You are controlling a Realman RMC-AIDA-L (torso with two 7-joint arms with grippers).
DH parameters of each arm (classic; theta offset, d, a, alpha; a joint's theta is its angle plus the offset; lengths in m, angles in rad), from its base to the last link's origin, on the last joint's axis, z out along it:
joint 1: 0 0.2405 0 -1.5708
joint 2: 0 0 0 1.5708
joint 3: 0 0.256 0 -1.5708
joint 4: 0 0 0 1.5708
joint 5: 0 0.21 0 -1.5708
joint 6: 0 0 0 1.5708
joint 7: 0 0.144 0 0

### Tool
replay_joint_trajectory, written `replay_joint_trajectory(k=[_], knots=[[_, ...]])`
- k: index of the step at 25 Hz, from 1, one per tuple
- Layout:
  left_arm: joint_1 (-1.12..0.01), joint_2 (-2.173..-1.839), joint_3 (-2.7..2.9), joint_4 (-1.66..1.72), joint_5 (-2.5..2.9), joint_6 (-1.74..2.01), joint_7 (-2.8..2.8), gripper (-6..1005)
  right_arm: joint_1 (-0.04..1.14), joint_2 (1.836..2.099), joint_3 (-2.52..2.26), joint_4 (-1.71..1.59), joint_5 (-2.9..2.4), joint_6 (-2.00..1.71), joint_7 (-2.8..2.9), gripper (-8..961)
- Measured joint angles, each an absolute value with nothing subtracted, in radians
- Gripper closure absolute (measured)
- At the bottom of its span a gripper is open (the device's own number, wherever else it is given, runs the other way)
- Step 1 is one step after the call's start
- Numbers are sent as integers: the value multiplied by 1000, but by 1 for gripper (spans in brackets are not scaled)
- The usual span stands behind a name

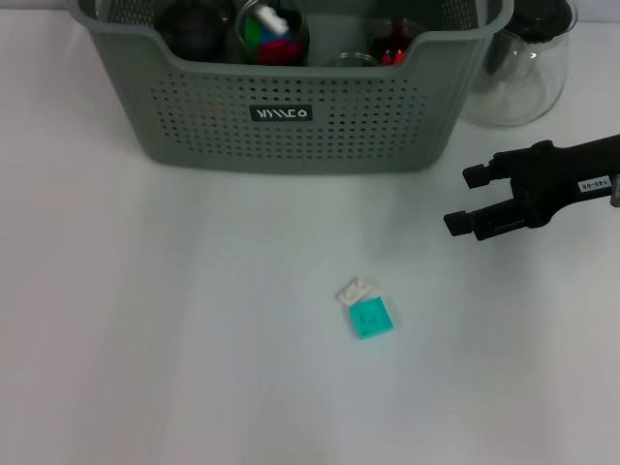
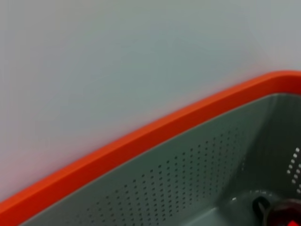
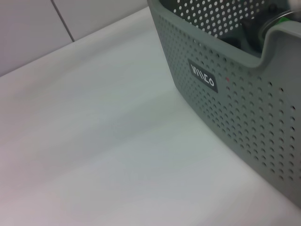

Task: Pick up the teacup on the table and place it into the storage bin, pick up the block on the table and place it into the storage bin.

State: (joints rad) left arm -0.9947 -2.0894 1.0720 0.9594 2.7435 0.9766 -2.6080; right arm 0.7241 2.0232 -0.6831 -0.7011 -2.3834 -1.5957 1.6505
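Head view, right end effector [image 1: 462, 201] spread, block [image 1: 370, 318] well apart

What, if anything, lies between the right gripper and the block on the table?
Nothing visible. In the head view the right gripper, fingers apart and empty, hangs over bare table beside the storage bin. The teal block, with a small white piece touching it, lies in the open nearer the robot.
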Motion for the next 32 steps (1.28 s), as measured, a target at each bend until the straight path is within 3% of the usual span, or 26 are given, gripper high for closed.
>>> replay_joint_trajectory(k=[6,10,16,20,27,32], knots=[[-978,-2092,1056,1017,2734,1021,-2613,338,724,2023,-682,-701,-2384,-1593,1643,30],[-904,-2106,1038,1232,2599,1205,-2545,188,725,2024,-683,-701,-2384,-1596,1641,29],[-715,-2121,1030,1651,2204,1557,-2341,138,726,2022,-682,-701,-2382,-1595,1644,30],[-667,-2138,1030,1761,2097,1830,-2272,138,726,2021,-683,-701,-2381,-1594,1648,31],[-621,-2167,1192,1615,2203,1895,-2215,139,726,2020,-678,-701,-2381,-1593,1663,29],[-627,-2170,1325,1459,2282,1880,-2129,139,726,2020,-681,-701,-2381,-1593,1663,30]])
